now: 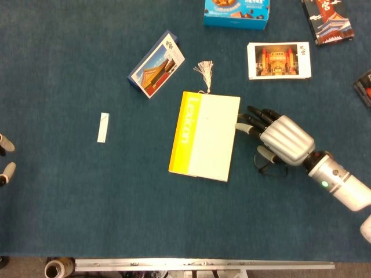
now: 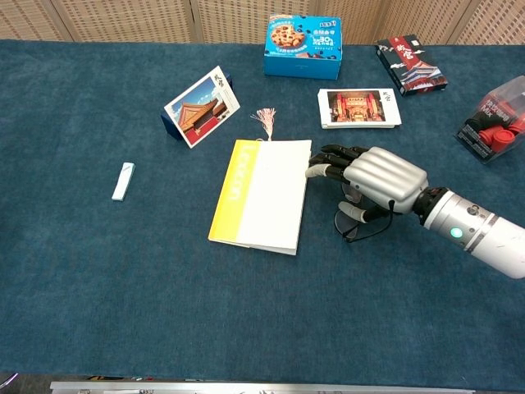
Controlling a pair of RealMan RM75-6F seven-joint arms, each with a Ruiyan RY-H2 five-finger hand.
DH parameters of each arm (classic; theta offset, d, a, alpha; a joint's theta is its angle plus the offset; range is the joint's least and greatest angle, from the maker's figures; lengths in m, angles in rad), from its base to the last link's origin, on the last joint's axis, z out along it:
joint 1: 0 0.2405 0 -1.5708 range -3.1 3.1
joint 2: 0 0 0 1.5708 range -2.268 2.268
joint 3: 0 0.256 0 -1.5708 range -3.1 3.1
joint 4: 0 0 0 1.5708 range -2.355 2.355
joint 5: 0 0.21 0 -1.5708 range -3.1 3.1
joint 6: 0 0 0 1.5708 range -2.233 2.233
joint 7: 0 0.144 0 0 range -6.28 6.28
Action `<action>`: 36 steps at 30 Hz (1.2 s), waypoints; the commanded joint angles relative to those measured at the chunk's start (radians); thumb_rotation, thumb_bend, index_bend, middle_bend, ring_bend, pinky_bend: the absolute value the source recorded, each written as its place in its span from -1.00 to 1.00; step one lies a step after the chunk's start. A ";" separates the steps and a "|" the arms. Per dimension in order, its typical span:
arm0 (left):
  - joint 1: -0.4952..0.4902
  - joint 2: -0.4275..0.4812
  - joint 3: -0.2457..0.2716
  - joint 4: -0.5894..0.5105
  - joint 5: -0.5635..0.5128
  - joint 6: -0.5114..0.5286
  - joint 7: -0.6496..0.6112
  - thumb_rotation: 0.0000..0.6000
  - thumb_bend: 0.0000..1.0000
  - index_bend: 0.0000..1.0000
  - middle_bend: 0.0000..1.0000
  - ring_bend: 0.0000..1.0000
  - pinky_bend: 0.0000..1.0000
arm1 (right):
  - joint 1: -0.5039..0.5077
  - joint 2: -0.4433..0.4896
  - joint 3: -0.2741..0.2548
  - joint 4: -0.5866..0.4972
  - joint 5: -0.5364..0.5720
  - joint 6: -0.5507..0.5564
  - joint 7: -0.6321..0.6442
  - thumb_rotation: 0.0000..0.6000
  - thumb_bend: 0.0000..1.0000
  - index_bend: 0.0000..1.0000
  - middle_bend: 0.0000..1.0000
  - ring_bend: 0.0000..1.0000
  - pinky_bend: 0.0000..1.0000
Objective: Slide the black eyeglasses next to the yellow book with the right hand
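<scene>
Black thin-framed eyeglasses (image 2: 354,223) sit under your right hand (image 2: 379,180); press lightly with those flattened fingers (image 2: 328,162), holding nothing, toward the flat yellow-spined book (image 2: 261,195).

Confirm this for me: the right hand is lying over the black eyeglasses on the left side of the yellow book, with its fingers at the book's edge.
The side is wrong. The right hand covers the black eyeglasses on the right side of the yellow book, not the left. The head view shows it, and also shows the fingers at the book's right edge.
</scene>
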 commanded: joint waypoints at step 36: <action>-0.030 0.028 -0.016 -0.068 0.012 -0.010 0.064 1.00 -0.44 -0.08 0.04 -0.07 0.12 | 0.012 0.239 0.108 -0.402 -0.054 0.184 -0.070 1.00 -0.36 -0.62 -0.70 -0.90 -0.58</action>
